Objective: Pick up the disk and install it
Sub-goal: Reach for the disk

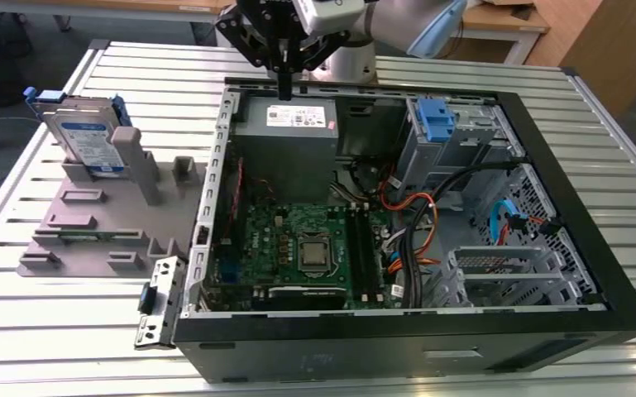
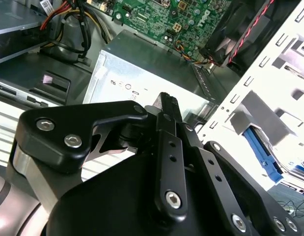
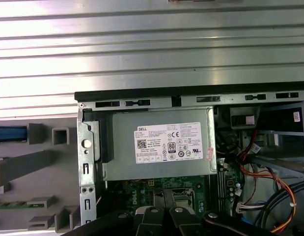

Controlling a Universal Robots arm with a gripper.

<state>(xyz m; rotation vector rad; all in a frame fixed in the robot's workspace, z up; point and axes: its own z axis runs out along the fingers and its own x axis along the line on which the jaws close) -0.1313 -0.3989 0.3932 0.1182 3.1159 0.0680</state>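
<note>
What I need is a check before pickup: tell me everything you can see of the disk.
The disk is a flat silver metal box with a white-and-blue label on its facing side and blue plastic rails at its edges. It stands on edge, slightly tilted, in the grey holder on the exterior view's left of the computer case. The hand is apart from it, above the case's far side.

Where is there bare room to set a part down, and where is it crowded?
Free: the slatted table in front of the grey fixture, and beside the computer case at the exterior view's right. Crowded: the case's cabled interior, the fixture holding the disk.
</note>
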